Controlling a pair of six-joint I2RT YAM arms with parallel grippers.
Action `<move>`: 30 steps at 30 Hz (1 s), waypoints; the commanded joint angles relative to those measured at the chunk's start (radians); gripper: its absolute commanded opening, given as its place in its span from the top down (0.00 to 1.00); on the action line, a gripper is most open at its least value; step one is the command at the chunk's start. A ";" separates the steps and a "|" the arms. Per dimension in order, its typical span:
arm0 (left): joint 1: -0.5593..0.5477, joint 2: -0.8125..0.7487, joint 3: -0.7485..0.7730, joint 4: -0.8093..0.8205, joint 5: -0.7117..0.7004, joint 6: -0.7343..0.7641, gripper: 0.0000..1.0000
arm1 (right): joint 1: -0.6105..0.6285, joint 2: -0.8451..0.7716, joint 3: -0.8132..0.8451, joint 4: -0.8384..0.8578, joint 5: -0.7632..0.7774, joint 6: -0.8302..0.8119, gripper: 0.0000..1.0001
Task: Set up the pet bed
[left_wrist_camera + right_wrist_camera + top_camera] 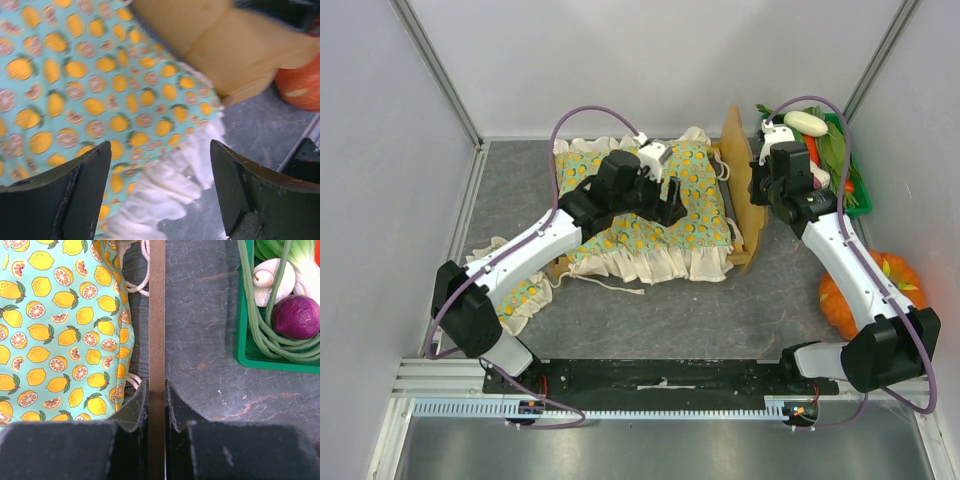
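The pet bed stands mid-table, its arched wooden headboard [738, 190] upright at its right end. A green citrus-print frilled cushion [650, 215] lies in the frame and covers most of it. My right gripper [760, 190] is shut on the headboard's top edge [157, 315], one finger on each side [157, 395]. A strip of the bed's dark grey fabric base [135, 275] shows beside the cushion [60, 330]. My left gripper [665, 195] hovers open over the cushion's front right part; nothing is between its fingers [160, 195], and the white frill [165, 185] lies below them.
A green crate [855, 185] of vegetables, with a red onion [297, 317], stands right of the headboard. An orange pumpkin [865, 285] sits at the right, near my right arm. A small matching pillow [520, 295] lies at the front left. White rope ties [137, 287] lie beside the headboard.
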 commanded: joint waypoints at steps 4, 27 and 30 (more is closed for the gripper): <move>-0.224 0.058 0.079 0.030 -0.190 -0.044 0.14 | 0.044 -0.048 -0.042 0.002 -0.174 0.068 0.92; -0.347 0.239 -0.010 0.134 -0.523 -0.078 0.83 | 0.115 -0.135 -0.087 -0.003 -0.168 0.118 0.90; -0.346 0.218 -0.022 0.122 -0.541 -0.072 0.98 | 0.115 -0.129 -0.082 -0.007 -0.148 0.110 0.90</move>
